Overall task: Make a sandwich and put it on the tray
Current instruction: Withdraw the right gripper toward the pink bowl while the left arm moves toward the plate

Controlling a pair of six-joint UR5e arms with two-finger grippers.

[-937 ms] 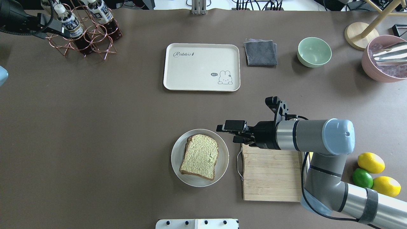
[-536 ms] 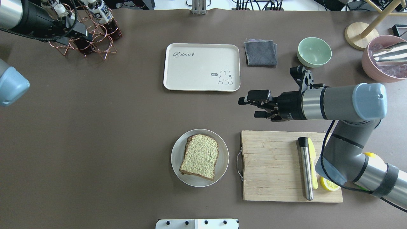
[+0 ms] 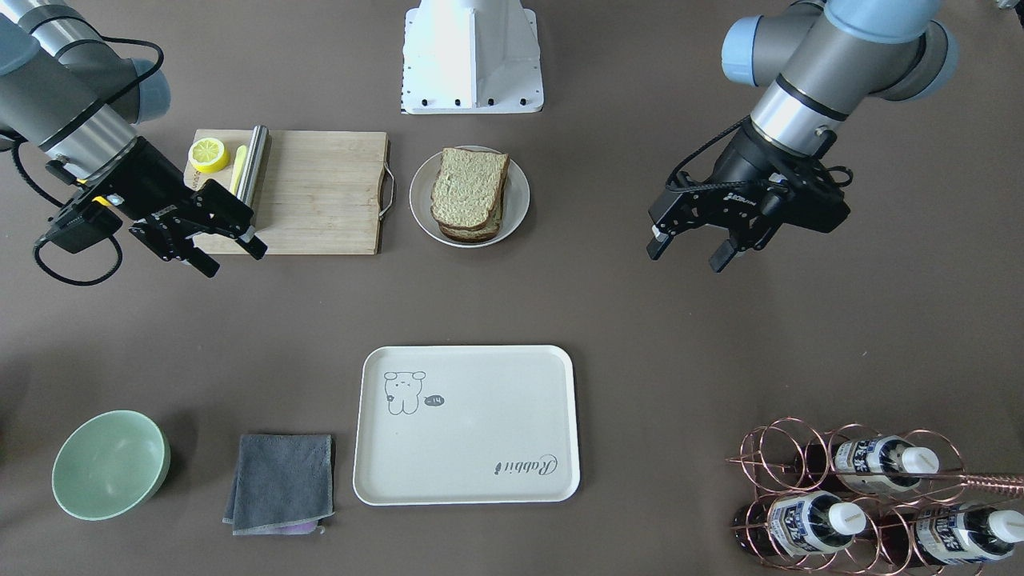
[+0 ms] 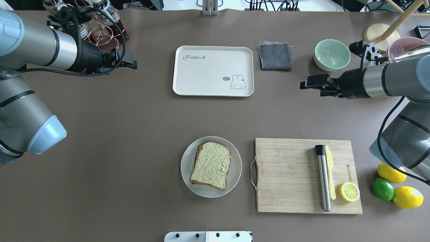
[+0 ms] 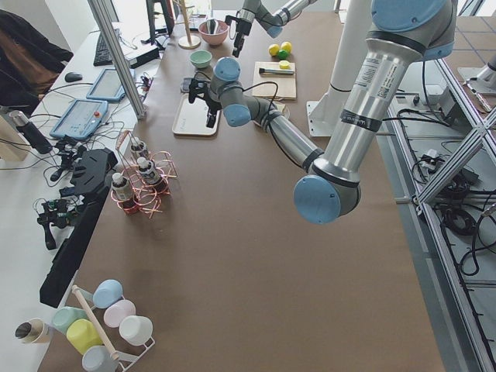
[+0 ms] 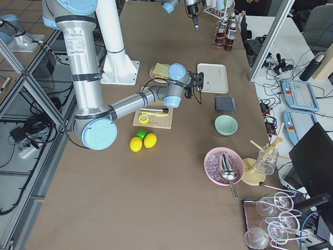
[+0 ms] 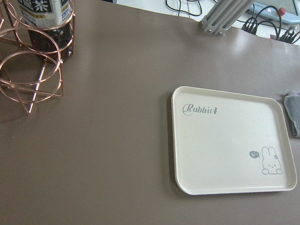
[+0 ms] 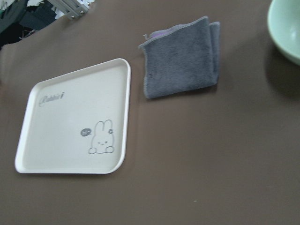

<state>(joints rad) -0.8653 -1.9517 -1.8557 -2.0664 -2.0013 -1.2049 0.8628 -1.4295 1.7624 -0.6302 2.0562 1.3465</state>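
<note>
Find the sandwich (image 4: 211, 165) stacked on the round white plate (image 4: 185, 164), just beside the handle end of the wooden cutting board (image 4: 289, 174) and well apart from the tray (image 4: 201, 77) farther out on the table. Count 2 slices in the front-facing view, the top one slightly askew. Cannot make out any filling between them from these angles, perhaps hidden by the crusts. Judge assembly done or nearly so, with transfer to the tray not yet made. See the tray bare and square to the table, likely laid out as an open landing spot. Note the left gripper (image 3: 686, 254) raised over bare table between the bottle rack (image 3: 868, 492) and the tray, jaws parted wide, holding nothing. Note the right gripper (image 3: 234, 260) raised between the green bowl (image 4: 332, 54) and the board, jaws likewise spread and empty. Read both wrist cameras as aimed at the tray, 1 from each side, suggesting a stand-off stance leaving plate and tray unobstructed. Expect the next grasp to need a level pinch across both slices together, guarding against the top slice sliding off.
</note>
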